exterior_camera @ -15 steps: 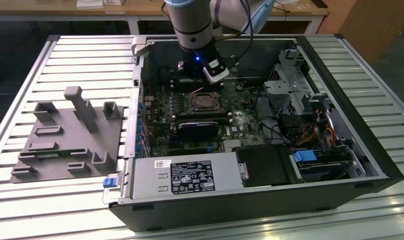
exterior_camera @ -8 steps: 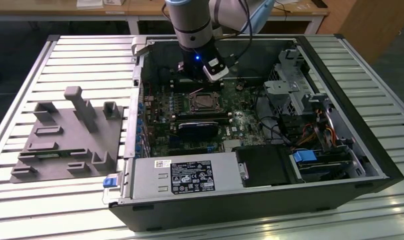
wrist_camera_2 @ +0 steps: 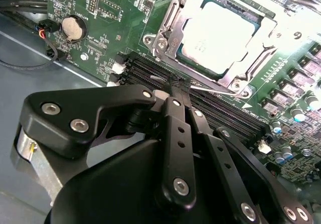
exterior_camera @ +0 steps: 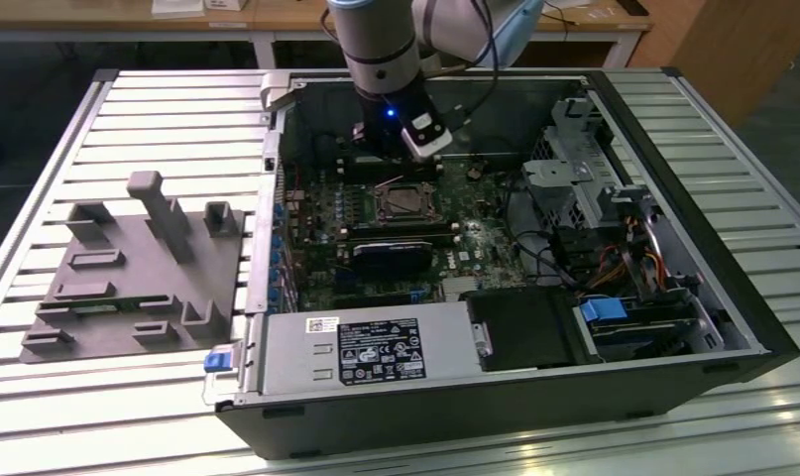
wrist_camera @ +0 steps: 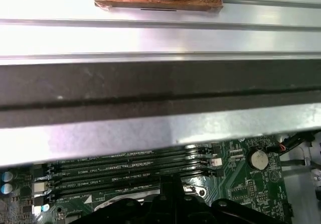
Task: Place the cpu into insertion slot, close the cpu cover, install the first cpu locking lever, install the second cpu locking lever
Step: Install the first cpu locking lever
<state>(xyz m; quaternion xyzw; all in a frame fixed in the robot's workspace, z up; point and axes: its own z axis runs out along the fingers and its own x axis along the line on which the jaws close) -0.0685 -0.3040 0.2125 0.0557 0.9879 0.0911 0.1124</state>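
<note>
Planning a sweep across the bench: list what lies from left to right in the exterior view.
grey fixture block → insertion slot → metal drive cage

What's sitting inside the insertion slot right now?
The cpu, its silvery top showing through the cut-out of the cpu cover. Whatever lies beneath the chip is hidden.

Counts: 1 cpu (wrist_camera_2: 220, 35), 1 cpu cover (wrist_camera_2: 168, 28), 1 coin cell (wrist_camera_2: 73, 29), 4 memory slots (wrist_camera: 130, 171). Exterior view: 1 PC case (exterior_camera: 506, 416), 1 power supply (exterior_camera: 360, 352), 1 grey fixture block (exterior_camera: 122, 288) on the exterior view's left.
</note>
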